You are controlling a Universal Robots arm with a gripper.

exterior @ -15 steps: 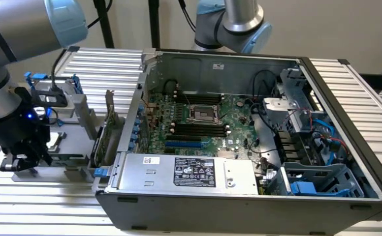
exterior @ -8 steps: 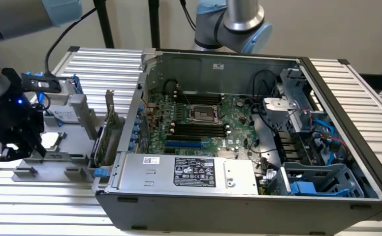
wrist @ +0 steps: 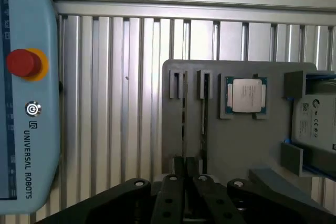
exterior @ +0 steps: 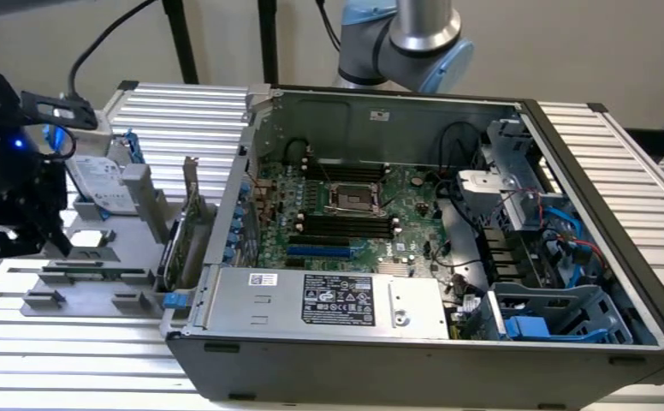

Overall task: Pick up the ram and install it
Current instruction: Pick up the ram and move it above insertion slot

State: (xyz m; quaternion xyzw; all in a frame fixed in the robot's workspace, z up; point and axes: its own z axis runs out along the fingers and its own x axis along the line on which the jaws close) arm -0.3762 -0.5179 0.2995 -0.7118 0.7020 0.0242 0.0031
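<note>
Two ram sticks are on edge at a grey holder tray point(wrist: 241, 145): one ram point(wrist: 203, 121) with a pale label, held up above the tray, and a darker one point(wrist: 184, 119) standing in its narrow slots. My gripper point(wrist: 186, 166) hovers over the near ends of these slots with its black fingers point(wrist: 172, 184) drawn close together; a ram stick is held on edge between them. In the exterior view the gripper point(exterior: 18, 235) hangs above the tray point(exterior: 86, 295) at that view's left, away from the open computer case point(exterior: 423, 240). The black memory slots point(exterior: 338, 227) lie on the motherboard above and below the processor socket.
On the tray also sit a square silver processor point(wrist: 247, 95), a hard drive point(wrist: 315, 124) and an upright expansion card point(exterior: 184, 231). A Universal Robots teach pendant point(wrist: 26, 103) with a red stop button lies on the slatted aluminium table point(wrist: 126, 103). The case's power supply point(exterior: 332, 300) and cables crowd its near side.
</note>
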